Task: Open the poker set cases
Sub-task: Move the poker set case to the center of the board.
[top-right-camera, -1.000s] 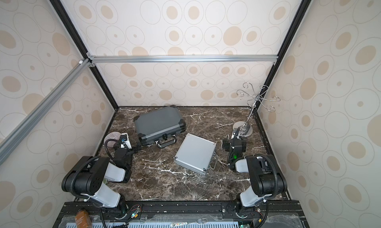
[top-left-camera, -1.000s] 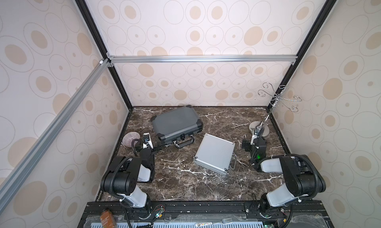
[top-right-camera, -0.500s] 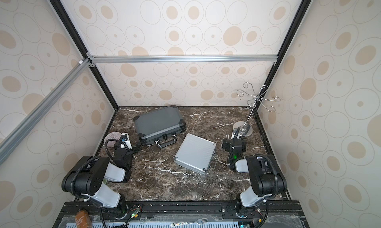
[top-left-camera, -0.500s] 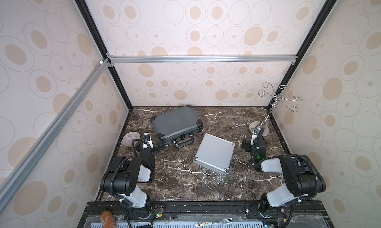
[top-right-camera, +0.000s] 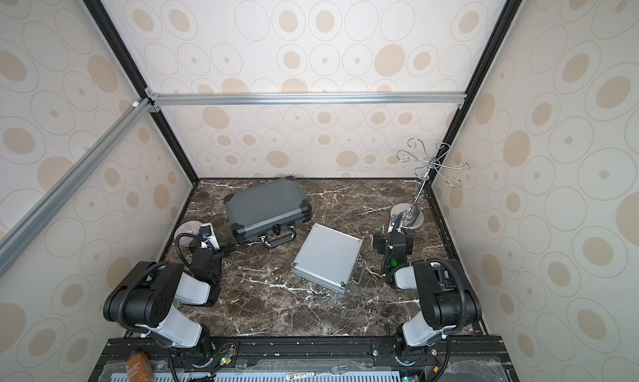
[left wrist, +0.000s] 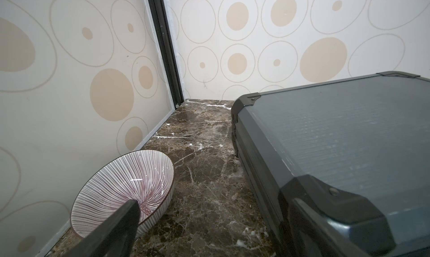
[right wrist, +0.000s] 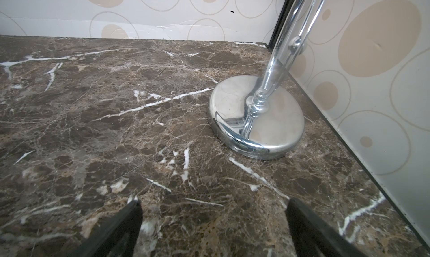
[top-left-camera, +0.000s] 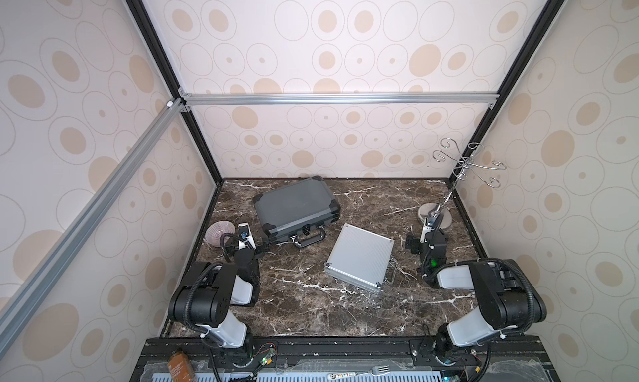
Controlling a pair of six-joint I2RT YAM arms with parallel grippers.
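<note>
1. We see the table (right wrist: 97,132) as brown marble-look stone with white veins, polished and glossy.
2. The dark grey case (left wrist: 337,139) looks matt, its lid finely ribbed, with smooth black plastic-looking corners.
3. The silver case (top-left-camera: 359,259) looks like bright ribbed aluminium.
4. The stand (right wrist: 274,128) at far right is mirror-bright chromed metal.
5. The bowl (left wrist: 125,181) at left looks like glossy glazed ceramic.
6. We read the walls (top-left-camera: 345,34) as matt printed sheet and the frame bar (top-left-camera: 339,98) as pale aluminium.
</note>
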